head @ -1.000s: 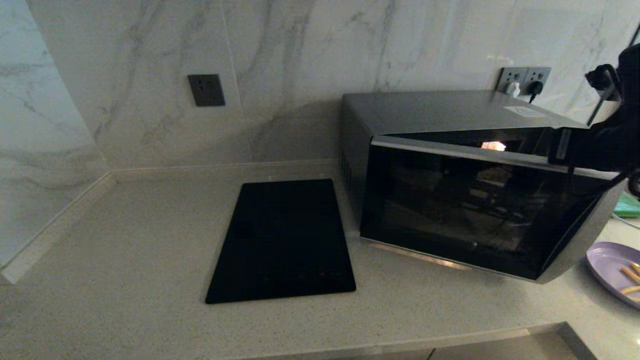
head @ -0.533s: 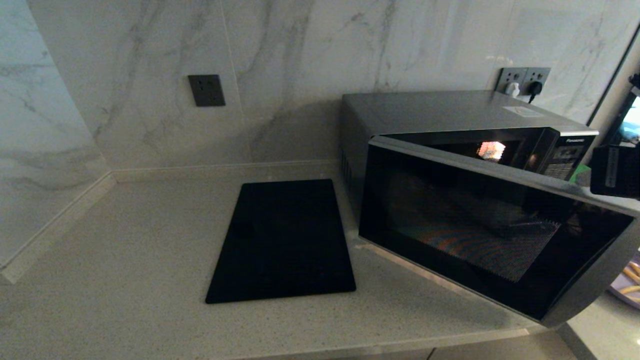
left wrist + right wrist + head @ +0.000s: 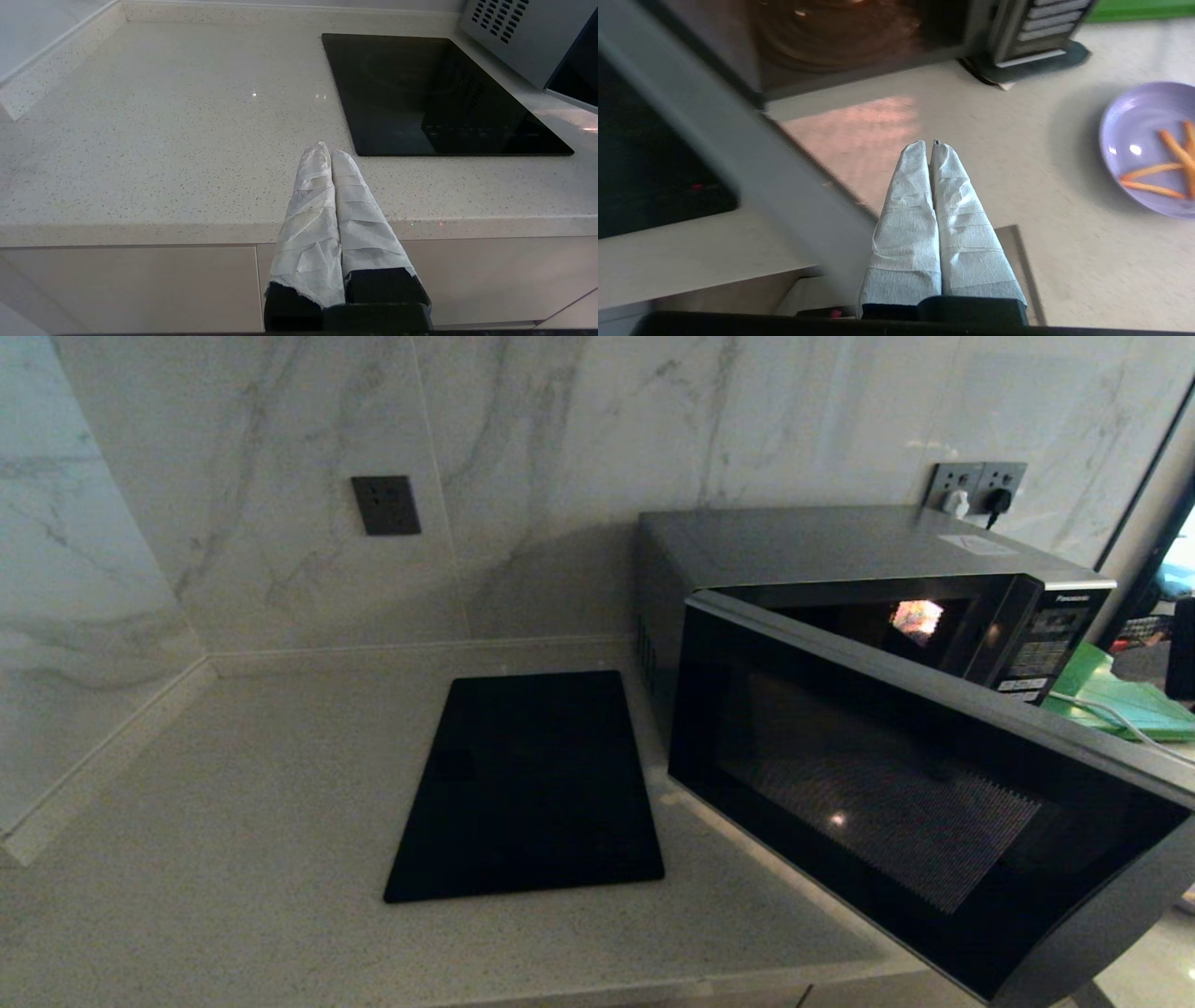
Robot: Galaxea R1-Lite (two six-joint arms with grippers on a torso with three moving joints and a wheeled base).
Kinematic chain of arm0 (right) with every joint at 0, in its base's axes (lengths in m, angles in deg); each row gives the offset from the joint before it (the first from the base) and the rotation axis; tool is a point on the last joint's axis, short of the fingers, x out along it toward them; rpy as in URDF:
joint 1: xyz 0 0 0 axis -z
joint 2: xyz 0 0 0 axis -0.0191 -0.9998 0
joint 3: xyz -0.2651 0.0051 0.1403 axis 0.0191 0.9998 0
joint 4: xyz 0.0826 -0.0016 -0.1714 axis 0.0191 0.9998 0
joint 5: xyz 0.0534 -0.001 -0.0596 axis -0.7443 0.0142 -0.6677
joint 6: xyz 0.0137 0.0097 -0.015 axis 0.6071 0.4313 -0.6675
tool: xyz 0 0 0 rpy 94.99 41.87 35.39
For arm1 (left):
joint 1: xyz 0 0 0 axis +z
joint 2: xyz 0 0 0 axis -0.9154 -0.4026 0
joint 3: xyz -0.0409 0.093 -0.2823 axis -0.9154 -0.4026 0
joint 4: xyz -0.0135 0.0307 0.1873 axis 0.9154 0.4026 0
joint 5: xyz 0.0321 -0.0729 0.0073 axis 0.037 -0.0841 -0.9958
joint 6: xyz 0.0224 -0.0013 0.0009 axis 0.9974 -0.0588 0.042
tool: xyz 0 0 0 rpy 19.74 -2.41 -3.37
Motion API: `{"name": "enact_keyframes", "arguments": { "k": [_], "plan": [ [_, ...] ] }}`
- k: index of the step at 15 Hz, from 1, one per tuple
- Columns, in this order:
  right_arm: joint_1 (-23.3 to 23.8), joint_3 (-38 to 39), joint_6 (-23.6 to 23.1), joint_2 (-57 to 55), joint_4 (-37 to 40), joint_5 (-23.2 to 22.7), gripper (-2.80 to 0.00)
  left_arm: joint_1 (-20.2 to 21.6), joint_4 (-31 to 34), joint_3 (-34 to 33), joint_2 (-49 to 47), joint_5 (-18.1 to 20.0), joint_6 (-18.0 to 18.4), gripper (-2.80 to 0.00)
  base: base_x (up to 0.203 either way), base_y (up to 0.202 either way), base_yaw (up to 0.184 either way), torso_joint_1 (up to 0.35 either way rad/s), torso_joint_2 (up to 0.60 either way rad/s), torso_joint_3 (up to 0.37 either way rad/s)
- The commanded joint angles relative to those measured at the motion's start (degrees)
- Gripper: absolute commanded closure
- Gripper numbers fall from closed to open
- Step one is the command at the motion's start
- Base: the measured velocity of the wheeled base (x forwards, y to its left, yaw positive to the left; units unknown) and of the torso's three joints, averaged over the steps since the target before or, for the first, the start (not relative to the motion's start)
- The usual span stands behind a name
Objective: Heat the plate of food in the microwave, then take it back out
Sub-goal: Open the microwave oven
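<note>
The silver-grey microwave [image 3: 812, 541] stands at the right of the counter, its dark glass door [image 3: 915, 821] swung wide open toward the front and its lit cavity [image 3: 920, 616] showing. In the head view the door hides the plate of food. The right wrist view shows the lavender plate [image 3: 1148, 149] with its orange-tan sticks on the counter, right of the door [image 3: 738, 140] and the open cavity [image 3: 840, 37]. My right gripper [image 3: 930, 144] is shut and empty, hovering over the counter before the cavity, apart from the plate. My left gripper [image 3: 329, 151] is shut, parked at the counter's front edge.
A flat black panel [image 3: 532, 784] is set in the counter left of the microwave. A green board [image 3: 1111, 695] with a white cable lies right of the button panel [image 3: 1036, 649]. Wall sockets [image 3: 976, 485] sit behind the oven. The open door overhangs the counter's front edge.
The microwave door has swung from nearly closed to wide open. My right arm has drawn back rightward, almost out of the head view. The door now covers the plate there.
</note>
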Motion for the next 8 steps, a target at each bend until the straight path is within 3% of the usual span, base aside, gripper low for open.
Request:
{"name": "enact_keyframes", "arguments": {
  "k": [1,3,8],
  "plan": [
    [-0.08,2.06,-0.02,-1.14,0.34,1.79,0.00,0.02,-0.02,0.00,-0.09,-0.05,-0.04,0.00,0.000,0.000,0.000,0.000,0.00,0.000],
    [-0.82,3.78,-0.67,-1.37,0.35,1.27,0.00,0.02,-0.02,0.00,-0.09,-0.05,-0.04,0.00,0.000,0.000,0.000,0.000,0.00,0.000],
    [-9.31,5.85,1.02,-1.07,0.35,-0.33,0.00,0.02,-0.02,0.00,-0.09,-0.05,-0.04,0.00,0.000,0.000,0.000,0.000,0.00,0.000]
  ]
}}
